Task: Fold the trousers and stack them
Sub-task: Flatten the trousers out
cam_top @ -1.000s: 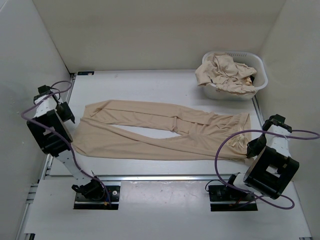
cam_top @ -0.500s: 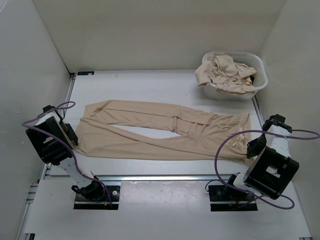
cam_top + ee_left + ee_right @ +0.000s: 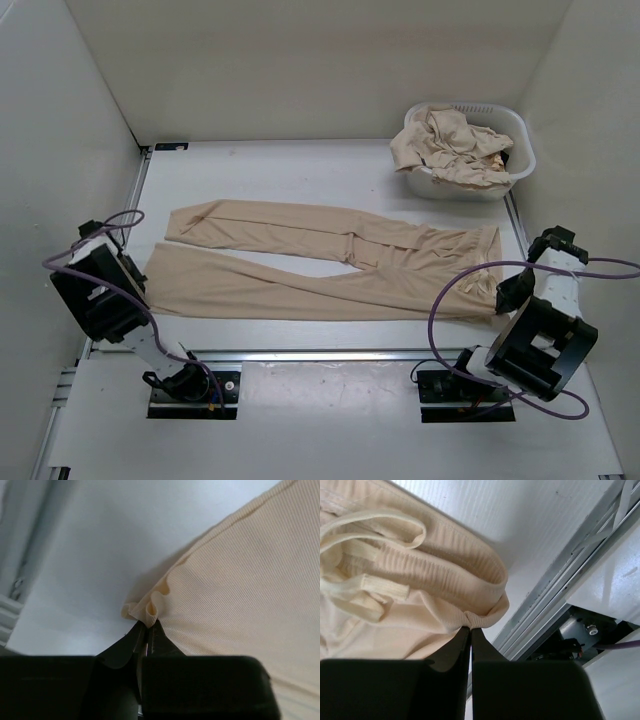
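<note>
One pair of beige trousers lies flat across the table, waist at the right, legs pointing left. My left gripper is shut on the hem corner of the near leg, and the cloth puckers at its tips. At the right, my right gripper is shut on the near corner of the waistband, with the drawstring lying loose beside it. More beige trousers are heaped in the basket.
A white laundry basket stands at the back right corner of the table. White walls enclose the table on three sides. A metal rail runs along the table's near edge by the right gripper.
The left arm has come down and toward the near edge to the near leg's hem, and its gripper has shut on the cloth. The right gripper has stayed shut on the waistband.
</note>
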